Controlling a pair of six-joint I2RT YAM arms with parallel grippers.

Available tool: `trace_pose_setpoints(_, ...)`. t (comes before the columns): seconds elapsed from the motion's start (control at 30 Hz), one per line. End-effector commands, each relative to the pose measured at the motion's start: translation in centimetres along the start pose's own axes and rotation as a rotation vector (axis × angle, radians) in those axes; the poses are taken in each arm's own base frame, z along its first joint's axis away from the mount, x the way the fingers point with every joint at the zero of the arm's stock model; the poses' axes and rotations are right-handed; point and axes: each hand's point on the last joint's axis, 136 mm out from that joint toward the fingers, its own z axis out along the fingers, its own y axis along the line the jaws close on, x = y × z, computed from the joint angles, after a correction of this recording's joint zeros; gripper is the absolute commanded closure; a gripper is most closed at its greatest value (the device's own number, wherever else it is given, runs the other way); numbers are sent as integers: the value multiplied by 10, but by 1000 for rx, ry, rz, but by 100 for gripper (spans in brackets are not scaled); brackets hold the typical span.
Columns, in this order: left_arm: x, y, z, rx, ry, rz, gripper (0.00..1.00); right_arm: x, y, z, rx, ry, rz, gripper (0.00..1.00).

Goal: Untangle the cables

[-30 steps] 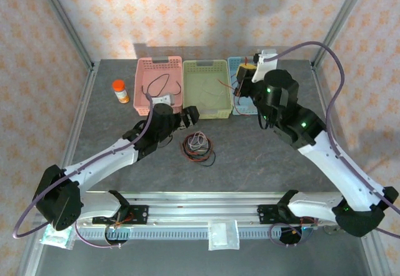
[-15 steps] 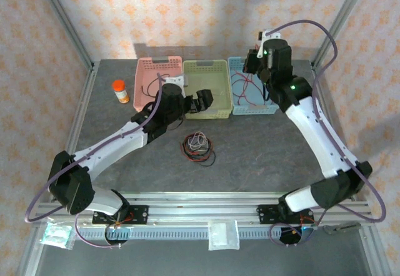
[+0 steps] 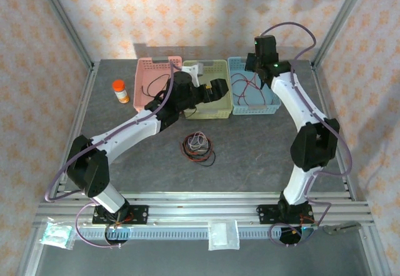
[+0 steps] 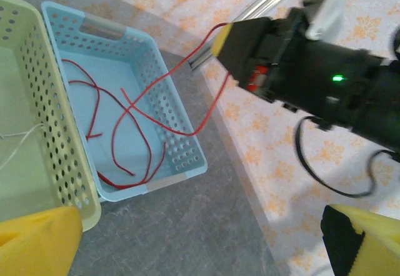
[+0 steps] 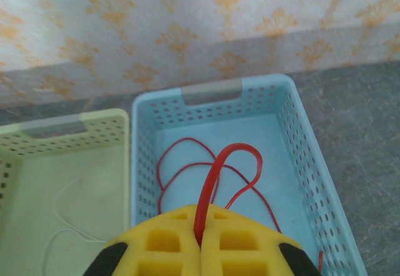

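Note:
A tangle of red, black and white cables (image 3: 198, 148) lies on the grey table in front of the baskets. My right gripper (image 3: 251, 65) hangs over the blue basket (image 3: 273, 104), shut on a red cable (image 5: 232, 156) whose loops trail down onto the basket floor (image 4: 119, 145). The pinch is clear in the right wrist view (image 5: 200, 238). My left gripper (image 3: 212, 92) hovers at the front of the green basket (image 3: 206, 115), open wide and empty (image 4: 206, 245), with its yellow fingertips (image 4: 37, 241) far apart.
The pink basket (image 3: 142, 95) at the left holds a black cable (image 3: 156, 83). A thin white cable (image 5: 59, 223) lies in the green basket. An orange bottle (image 3: 120, 91) stands left of the baskets. Metal frame posts bound the table.
My right arm sank lower over the blue basket, holding the red cable. The left arm rose from beside the tangle toward the green basket's front.

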Motion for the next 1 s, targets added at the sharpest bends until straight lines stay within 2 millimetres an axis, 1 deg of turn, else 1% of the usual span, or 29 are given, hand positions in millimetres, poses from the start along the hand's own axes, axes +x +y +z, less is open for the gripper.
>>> trace_pose_setpoints(0.0,-6,-18,-2,82,-11,-21,1,0,-7,18,22,19,30,100)
trace_pose_setpoints(0.1,-1,-12,-1,71,1,-27,1,17,-10,43,24,82,35,100)
trace_pose_setpoints(0.13,1,-11,-1,64,5,-31,1,22,-9,50,18,101,37,98)
trace_pose_setpoints(0.2,3,-5,1,38,15,-39,1,36,-5,64,-14,153,44,90)
trace_pose_setpoints(0.27,5,-1,2,23,18,-41,1,48,-1,74,-38,195,55,82)
trace_pose_setpoints(0.33,5,2,3,7,18,-40,1,58,-2,82,-30,223,58,77)
trace_pose_setpoints(0.4,7,4,4,-3,27,-37,1,66,-5,90,-19,245,60,76)
trace_pose_setpoints(0.5,9,11,4,-37,31,-34,1,74,-6,96,-12,268,52,73)
trace_pose_setpoints(0.57,10,15,4,-53,33,-33,1,75,-8,97,-3,271,46,70)
trace_pose_setpoints(0.63,13,17,4,-56,38,-33,1,73,-8,94,-4,265,45,64)
trace_pose_setpoints(0.7,14,20,4,-61,38,-37,1,66,-6,88,-15,246,47,55)
trace_pose_setpoints(0.77,15,21,3,-61,35,-39,1,59,-6,81,-23,221,48,50)
trace_pose_setpoints(0.87,16,21,3,-61,37,-37,1,50,-7,68,-28,185,57,44)
trace_pose_setpoints(0.97,17,24,2,-77,41,-24,1,49,-12,58,-14,171,65,44)
